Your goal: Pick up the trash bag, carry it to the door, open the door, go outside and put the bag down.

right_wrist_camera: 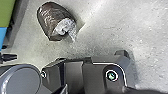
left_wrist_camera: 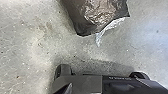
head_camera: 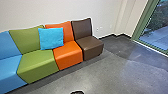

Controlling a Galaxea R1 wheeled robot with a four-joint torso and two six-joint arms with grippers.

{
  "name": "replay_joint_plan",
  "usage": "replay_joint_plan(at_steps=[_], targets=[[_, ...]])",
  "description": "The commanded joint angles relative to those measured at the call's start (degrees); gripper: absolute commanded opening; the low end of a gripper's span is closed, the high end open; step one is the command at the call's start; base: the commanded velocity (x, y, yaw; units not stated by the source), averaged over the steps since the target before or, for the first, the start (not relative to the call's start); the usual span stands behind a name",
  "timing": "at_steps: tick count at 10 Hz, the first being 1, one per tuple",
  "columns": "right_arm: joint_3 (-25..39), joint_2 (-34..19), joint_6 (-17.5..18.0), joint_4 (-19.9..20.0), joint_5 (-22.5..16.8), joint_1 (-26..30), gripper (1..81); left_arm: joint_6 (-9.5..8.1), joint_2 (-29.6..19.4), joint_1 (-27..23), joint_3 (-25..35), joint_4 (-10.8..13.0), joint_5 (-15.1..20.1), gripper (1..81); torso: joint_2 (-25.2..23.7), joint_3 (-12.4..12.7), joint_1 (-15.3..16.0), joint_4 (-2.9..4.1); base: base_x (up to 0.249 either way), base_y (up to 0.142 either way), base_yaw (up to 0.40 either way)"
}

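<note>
- The fingers: whether they stand wide or narrow, I cannot tell.
- The trash bag lies on the floor near the robot's base: rounded, dark brown, its thin plastic glossy and crinkled, a crumpled whitish liner bunched at one end.
- The floor is smooth, mottled grey.
- Angular, smooth-covered seats stand in a row by the pale wall: blue, green, orange, brown.
- A square, soft-looking turquoise cushion leans against the backrests.
- Beyond, flat glass sits in a straight green frame.
</note>
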Motion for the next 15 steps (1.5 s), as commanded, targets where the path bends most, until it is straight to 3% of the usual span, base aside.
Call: replay_joint_plan(at_steps=[1,2,6,12,14,15], targets=[[3.2,-3.4,0.2,1.0,-6.5,5.6,81.1,-0.34,-0.8,-5.6,0.1,-2.1,4.3,81.1,-5.5,-5.2,3.5,0.0,0.0,0.0,0.0],[3.9,-3.3,0.2,0.9,-7.1,6.6,81.1,-0.34,-0.5,-6.3,-0.3,-2.6,4.3,81.1,-7.4,-3.2,4.7,0.0,0.0,0.0,0.0],[4.2,-4.2,0.1,0.8,-7.4,6.9,81.1,-0.34,2.4,-10.8,-4.2,-3.4,3.6,81.1,-14.2,-5.0,9.0,0.0,0.0,0.0,0.0],[5.0,-4.5,0.2,0.9,-7.9,7.9,81.1,-0.6,7.8,-15.0,-11.7,-3.7,4.3,81.1,-26.5,-5.1,16.7,0.0,0.0,0.0,0.0],[5.3,-4.7,1.5,1.2,-12.5,11.8,81.1,-0.69,8.7,-16.5,-11.9,-3.6,6.4,81.1,-30.6,-5.1,19.2,0.0,0.0,0.0,0.0],[6.1,-5.0,1.7,1.1,-13.9,13.2,81.1,-0.69,8.9,-17.2,-11.9,-4.1,6.8,81.1,-32.6,-8.8,20.5,0.0,0.0,0.0,0.0]])
